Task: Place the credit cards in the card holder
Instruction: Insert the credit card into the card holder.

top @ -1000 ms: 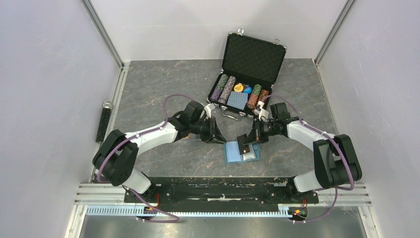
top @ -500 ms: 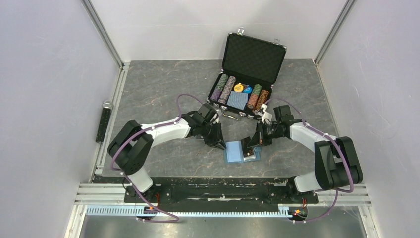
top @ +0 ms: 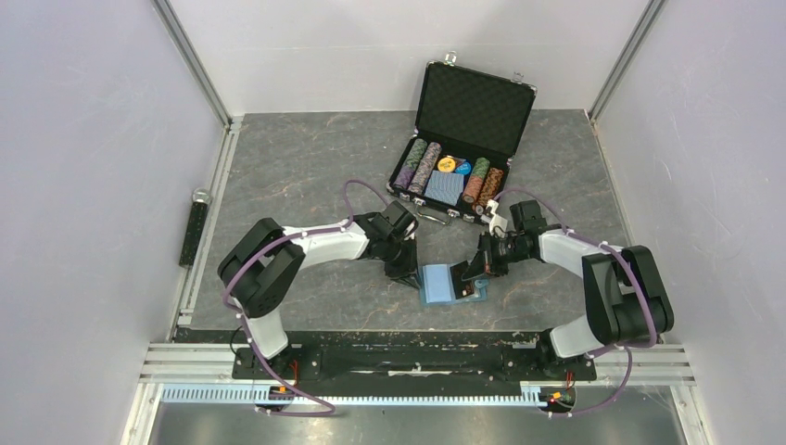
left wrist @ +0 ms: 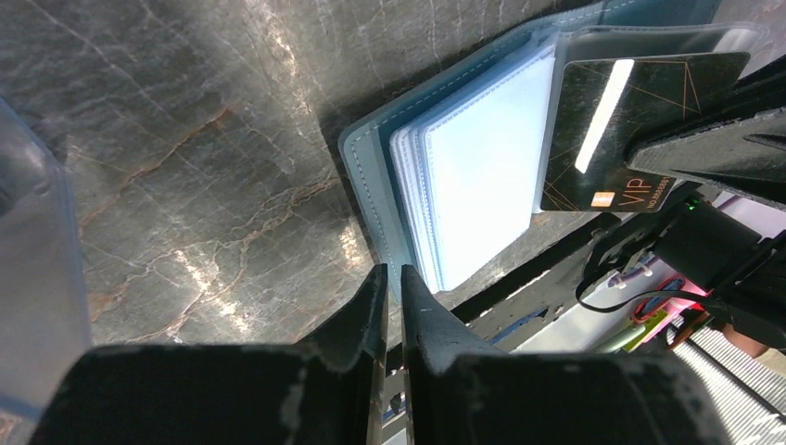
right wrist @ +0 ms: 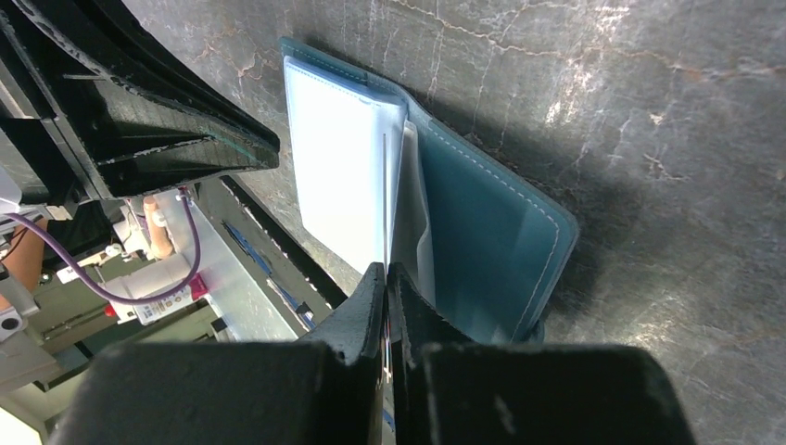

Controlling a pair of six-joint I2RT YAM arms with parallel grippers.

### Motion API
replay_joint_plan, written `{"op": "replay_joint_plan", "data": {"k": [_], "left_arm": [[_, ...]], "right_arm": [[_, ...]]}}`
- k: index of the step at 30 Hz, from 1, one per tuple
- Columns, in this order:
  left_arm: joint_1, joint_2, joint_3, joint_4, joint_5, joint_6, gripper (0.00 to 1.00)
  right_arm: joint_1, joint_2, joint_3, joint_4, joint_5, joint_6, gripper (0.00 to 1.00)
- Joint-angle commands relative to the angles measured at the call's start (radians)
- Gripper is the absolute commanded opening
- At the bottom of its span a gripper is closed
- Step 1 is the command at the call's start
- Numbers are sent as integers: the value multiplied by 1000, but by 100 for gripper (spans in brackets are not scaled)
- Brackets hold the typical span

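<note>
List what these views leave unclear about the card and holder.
1. Whether the card sits in a pocket: top view too small, right wrist view edge-on.
2. Card's far end: left wrist view, right jaws cover it.
3. Whether left jaws pinch the holder: left wrist view, their tips hide the contact.

Noted matt teal leather-like cover with pale stitching on card holder (left wrist: 363, 199); inside, clear glossy plastic sleeves (left wrist: 477, 176). Saw glossy black card (left wrist: 640, 102) with fine gold lines and a bright glare stripe. Found table (left wrist: 185, 139) dark, stone-veined, smooth with soft sheen. At 1 o'clock, found case (top: 477, 107) metal-edged, lid lined with matt black foam.
</note>
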Motion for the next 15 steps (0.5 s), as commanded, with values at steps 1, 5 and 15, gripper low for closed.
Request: {"op": "replay_joint_plan", "data": {"k": [1, 5, 15], "left_arm": [[-4, 29, 40, -10, -25, 55, 15], [-5, 48, 50, -16, -27, 61, 14], [-10, 74, 63, -34, -34, 72, 13]], "right_arm": [[-3, 18, -7, 42, -27, -3, 0], [-3, 37, -4, 46, -34, -1, 0], [-2, 57, -10, 93, -61, 29, 0]]}}
